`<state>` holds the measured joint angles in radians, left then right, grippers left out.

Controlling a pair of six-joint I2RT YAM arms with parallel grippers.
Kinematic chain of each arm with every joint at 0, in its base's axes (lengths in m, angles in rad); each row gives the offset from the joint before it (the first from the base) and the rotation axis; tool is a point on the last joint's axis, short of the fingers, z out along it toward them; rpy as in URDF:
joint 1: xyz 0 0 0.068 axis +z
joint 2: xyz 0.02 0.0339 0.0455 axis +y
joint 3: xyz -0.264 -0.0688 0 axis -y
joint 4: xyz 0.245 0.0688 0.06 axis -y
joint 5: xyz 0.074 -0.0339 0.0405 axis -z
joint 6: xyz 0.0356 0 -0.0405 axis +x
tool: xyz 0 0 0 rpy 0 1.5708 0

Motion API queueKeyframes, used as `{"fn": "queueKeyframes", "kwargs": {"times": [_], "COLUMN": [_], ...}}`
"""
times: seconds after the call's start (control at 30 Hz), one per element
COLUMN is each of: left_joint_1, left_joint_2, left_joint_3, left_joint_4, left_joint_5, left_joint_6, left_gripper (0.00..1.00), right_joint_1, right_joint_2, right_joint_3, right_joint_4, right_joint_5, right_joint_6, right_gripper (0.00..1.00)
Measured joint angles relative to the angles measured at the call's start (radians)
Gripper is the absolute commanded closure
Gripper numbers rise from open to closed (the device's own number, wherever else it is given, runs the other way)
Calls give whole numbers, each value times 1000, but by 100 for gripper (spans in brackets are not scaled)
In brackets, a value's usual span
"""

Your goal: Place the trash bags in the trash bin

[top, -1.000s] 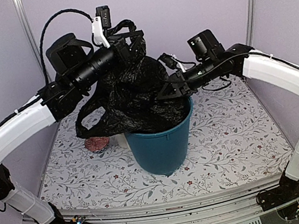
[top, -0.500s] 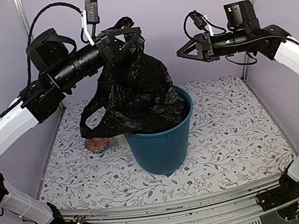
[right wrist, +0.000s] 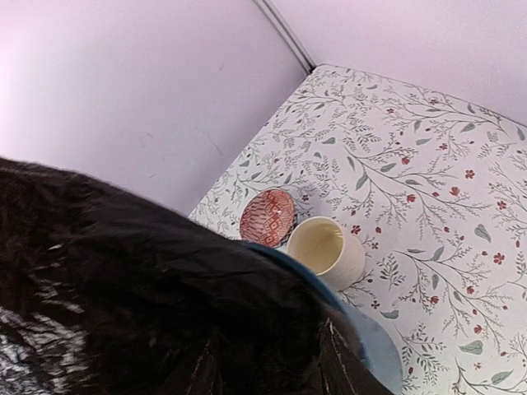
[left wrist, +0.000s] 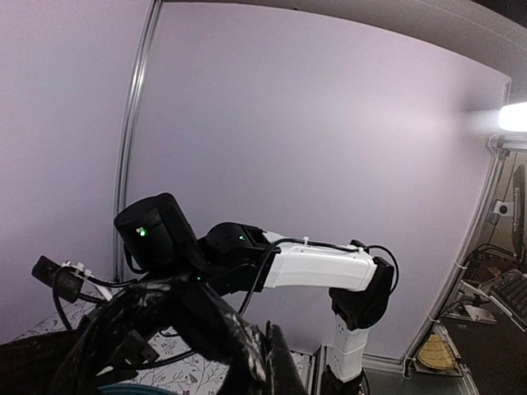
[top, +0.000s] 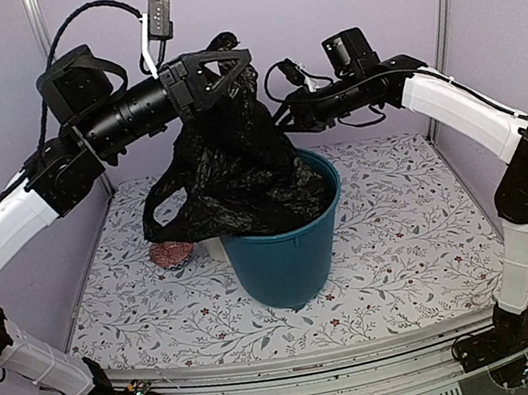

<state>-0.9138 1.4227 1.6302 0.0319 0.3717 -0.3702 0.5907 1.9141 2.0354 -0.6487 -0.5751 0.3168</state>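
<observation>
The black trash bag [top: 240,176] hangs from my left gripper [top: 227,70], which is shut on its top high above the table. The bag's lower part sits inside the teal trash bin [top: 284,255], and a loop of it spills over the bin's left rim. In the left wrist view the bag [left wrist: 165,329] bunches at the gripper [left wrist: 268,362]. My right gripper [top: 279,119] is open and pressed into the bag's right side above the bin. In the right wrist view the bag [right wrist: 123,280] fills the space at the gripper [right wrist: 268,366], and the bin's rim [right wrist: 370,346] shows beside it.
A cream mug [right wrist: 325,249] and a small red patterned bowl [right wrist: 268,216] stand on the floral table just left of the bin; the bowl also shows in the top view [top: 170,254]. Purple walls close the back and sides. My right arm [left wrist: 313,267] shows in the left wrist view.
My right gripper left the bag near the bin's rim, lifted away open, then came back against the bag higher up. My left gripper rose a little with the bag's top.
</observation>
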Motion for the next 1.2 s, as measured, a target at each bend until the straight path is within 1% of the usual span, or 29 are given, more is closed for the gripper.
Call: {"fn": "queueKeyframes", "kwargs": {"times": [0.27, 0.37, 0.53, 0.7, 0.9, 1.03, 1.2], "left_joint_1": [-1, -1, -1, -1, -5, -15, -55], "left_joint_2": [-58, -75, -62, 0, 120, 189, 267], "left_joint_3": [-102, -138, -160, -159, -139, -123, -54], "left_joint_4": [-12, -8, 19, 99, 168, 182, 159], "left_joint_5": [-65, -82, -97, -93, -69, -47, -27], "left_joint_6": [2, 3, 3, -1, -25, -43, -39], "left_gripper": [100, 100, 100, 100, 100, 100, 100], "right_joint_1": [114, 124, 112, 93, 30, -25, -42], "right_joint_2": [-73, -88, -92, -146, -323, -442, -516], "right_joint_3": [-70, -113, -132, -159, -245, -308, -344], "right_joint_4": [-48, -62, -93, -105, -111, -113, -115], "right_joint_5": [-10, 1, 46, 71, 103, 130, 154], "right_joint_6": [-90, -101, -100, -93, -72, -61, -51], "right_gripper": [62, 64, 65, 63, 59, 58, 58]}}
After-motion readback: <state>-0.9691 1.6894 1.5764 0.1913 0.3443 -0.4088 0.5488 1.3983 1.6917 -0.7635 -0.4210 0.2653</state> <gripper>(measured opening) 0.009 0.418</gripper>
